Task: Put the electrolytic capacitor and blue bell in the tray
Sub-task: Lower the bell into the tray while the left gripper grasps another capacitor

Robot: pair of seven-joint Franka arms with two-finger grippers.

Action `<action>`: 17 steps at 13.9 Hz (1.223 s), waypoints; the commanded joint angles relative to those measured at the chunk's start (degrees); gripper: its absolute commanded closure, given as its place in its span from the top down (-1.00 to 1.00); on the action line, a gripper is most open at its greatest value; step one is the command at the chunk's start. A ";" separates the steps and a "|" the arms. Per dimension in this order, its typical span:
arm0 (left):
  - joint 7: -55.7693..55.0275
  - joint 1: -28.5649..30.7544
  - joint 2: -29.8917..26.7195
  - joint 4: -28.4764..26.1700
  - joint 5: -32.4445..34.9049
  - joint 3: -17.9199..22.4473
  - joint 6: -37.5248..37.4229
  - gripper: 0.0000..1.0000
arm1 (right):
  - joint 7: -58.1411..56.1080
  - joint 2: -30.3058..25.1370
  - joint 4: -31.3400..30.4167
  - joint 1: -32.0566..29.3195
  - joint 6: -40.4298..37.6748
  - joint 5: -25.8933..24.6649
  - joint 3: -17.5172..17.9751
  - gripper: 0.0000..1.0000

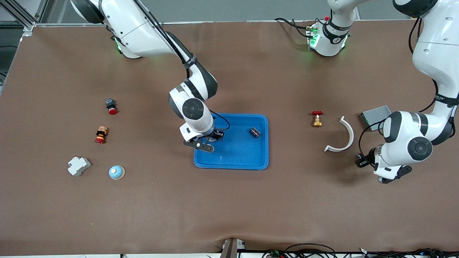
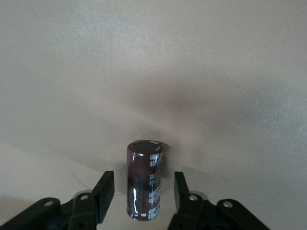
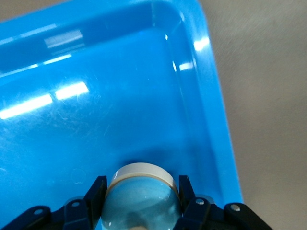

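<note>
The bright-blue tray point(image 1: 231, 166) lies mid-table. My right gripper point(image 1: 211, 138) hangs over its end toward the right arm, shut on the blue bell point(image 3: 141, 201), a blue dome on a cream base, low over the tray floor point(image 3: 120, 96) near a corner. A small dark-blue part point(image 1: 255, 132) lies in the tray. Toward the left arm's end, my left gripper point(image 1: 361, 160) is down at the table. The electrolytic capacitor point(image 2: 145, 179), a dark brown cylinder with white print, lies on its side between its fingers point(image 2: 106, 189). A gap shows on each side, so the left gripper point(image 2: 143, 182) is open around it.
A red-handled brass valve point(image 1: 317, 118), a white curved strip point(image 1: 342, 138) and a grey metal box point(image 1: 375, 115) lie near the left arm. Toward the right arm's end lie two red-capped switches point(image 1: 111, 106) point(image 1: 101, 134), a white breaker point(image 1: 79, 166) and another light-blue domed bell point(image 1: 116, 172).
</note>
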 commanded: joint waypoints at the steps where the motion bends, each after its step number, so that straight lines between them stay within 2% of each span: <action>1: 0.65 0.47 0.37 -0.32 1.13 -0.05 1.18 -0.38 | 1.98 0.72 0.60 1.06 0.56 0.10 -0.41 0.17; 2: 0.74 0.47 0.28 -0.32 1.13 -0.05 1.18 -0.74 | 1.99 0.72 0.69 1.15 0.56 0.27 -0.41 0.39; 3: 1.00 0.47 -0.16 -0.32 1.13 -0.05 0.83 -1.00 | 2.42 0.72 0.77 1.15 0.56 0.27 -0.41 0.65; 5: 0.48 0.30 -1.56 -0.24 0.69 -0.57 0.56 -1.00 | 3.21 0.72 0.86 1.68 0.56 0.10 -0.41 1.00; 7: 0.22 -0.14 -2.88 -0.24 0.25 -2.76 -0.84 -1.00 | 3.22 0.55 1.04 1.68 0.47 0.10 -0.41 1.00; 9: -1.36 -0.14 -3.85 0.03 -0.10 -6.71 -2.24 -1.00 | 3.04 0.11 1.91 1.59 -0.23 0.01 -0.50 1.00; 14: -17.33 -0.41 -5.35 0.82 -0.37 -17.17 -4.62 -1.00 | 2.60 -3.05 2.71 0.10 -0.76 -0.16 -1.38 1.00; 17: -26.82 -2.85 -5.17 1.17 -0.28 -22.01 -4.62 -1.00 | -2.12 -6.91 3.76 -3.23 -6.71 -0.52 -1.64 1.00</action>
